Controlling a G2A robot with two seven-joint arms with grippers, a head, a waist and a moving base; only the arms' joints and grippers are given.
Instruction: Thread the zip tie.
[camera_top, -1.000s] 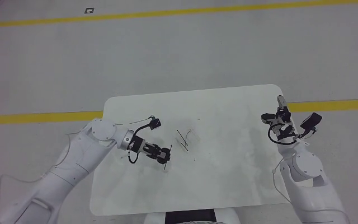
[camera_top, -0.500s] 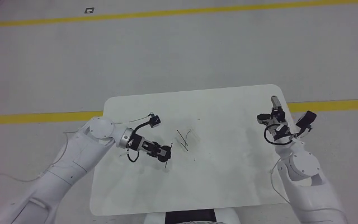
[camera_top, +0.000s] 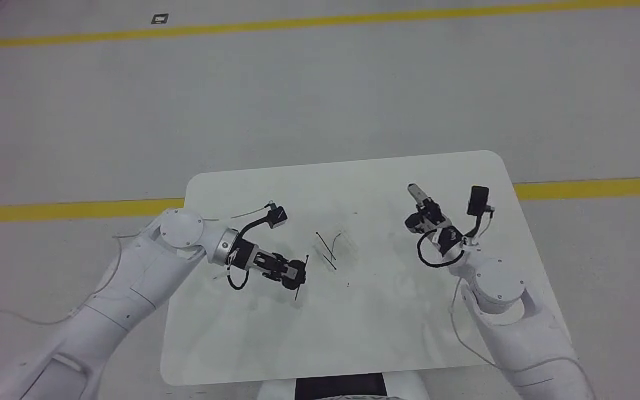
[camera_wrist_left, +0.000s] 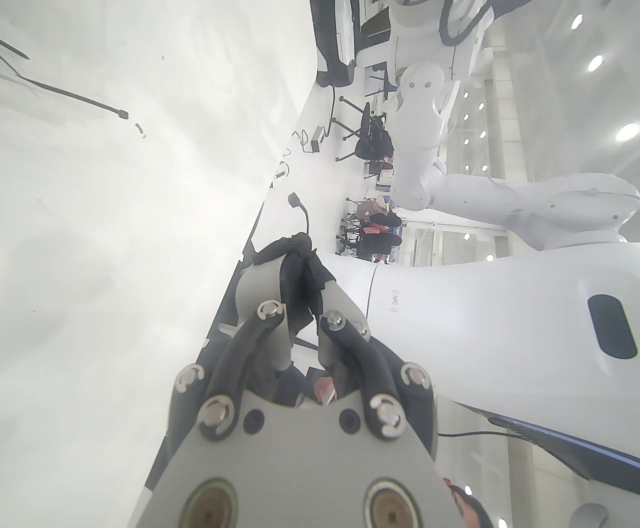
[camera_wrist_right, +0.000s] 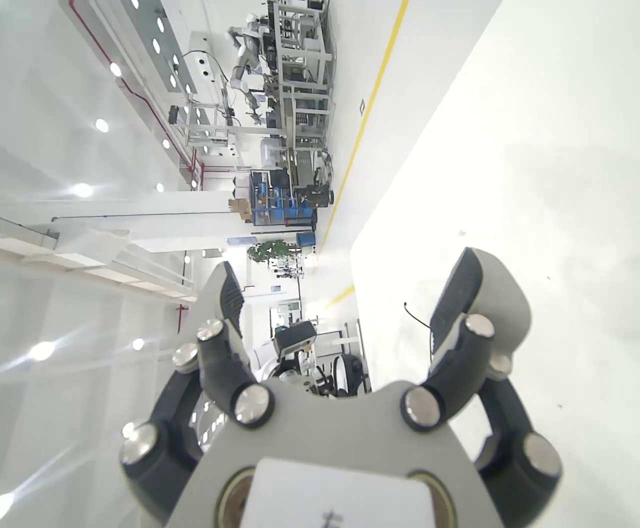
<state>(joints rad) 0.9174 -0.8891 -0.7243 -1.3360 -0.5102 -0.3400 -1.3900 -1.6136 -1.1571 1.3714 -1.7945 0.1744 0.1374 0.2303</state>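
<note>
Looking down from the top, I have my left gripper (camera_top: 295, 273) over the table (camera_top: 400, 330). A few loose ties (camera_top: 328, 247) lie close together just beyond its fingertips. They are between it and my right gripper (camera_top: 419, 200), which sits well apart from them on their far side.

At my left wrist, my fingers (camera_wrist_left: 260, 285) are pinched together on a tie (camera_wrist_left: 303, 215). Its thin black tail sticks out past the tips and ends in a small head. The loose ties (camera_wrist_left: 75, 96) lie on the table well ahead of those tips, off to one side.

At my right wrist, my fingers (camera_wrist_right: 452, 295) are spread wide, with the table's edge and the floor showing through the gap. A thin, curved black strand (camera_wrist_right: 416, 313) rests on the table just beside one pad. I cannot tell which tie it is.
</note>
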